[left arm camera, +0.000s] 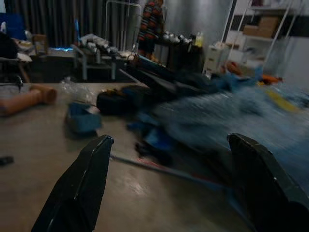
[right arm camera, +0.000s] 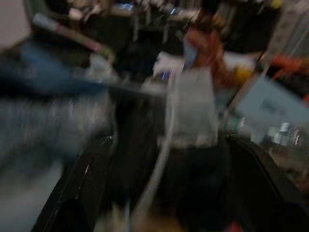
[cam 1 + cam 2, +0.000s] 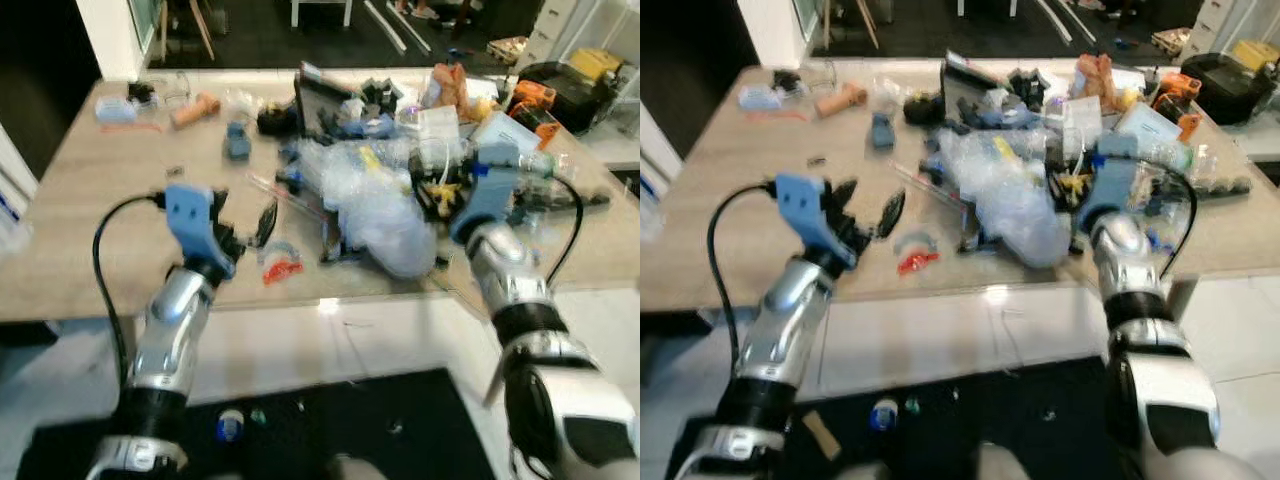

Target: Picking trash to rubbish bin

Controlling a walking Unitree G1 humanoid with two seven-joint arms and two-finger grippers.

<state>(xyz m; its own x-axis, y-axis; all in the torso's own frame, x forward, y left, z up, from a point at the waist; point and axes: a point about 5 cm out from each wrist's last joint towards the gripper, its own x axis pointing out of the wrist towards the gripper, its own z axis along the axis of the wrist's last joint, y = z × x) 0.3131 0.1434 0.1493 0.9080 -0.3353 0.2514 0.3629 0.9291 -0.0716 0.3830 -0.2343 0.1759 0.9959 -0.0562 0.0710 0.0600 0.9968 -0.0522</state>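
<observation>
Two grippers over a messy table (image 3: 80, 240)
The left gripper (image 3: 868, 219) was open beside red trash (image 3: 917, 263); the right gripper (image 2: 159, 193) was open at the plastic pile (image 3: 375, 205).

My fingers (image 3: 890, 213) are black on blue mounts and silver arms; the table (image 3: 90, 230) is pale wood-grain, with a red scrap (image 3: 283, 270) near clear bluish plastic wrap (image 3: 380, 215).

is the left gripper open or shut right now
Open: the left gripper hangs over the table with its two black fingers spread wide and nothing between them.
</observation>
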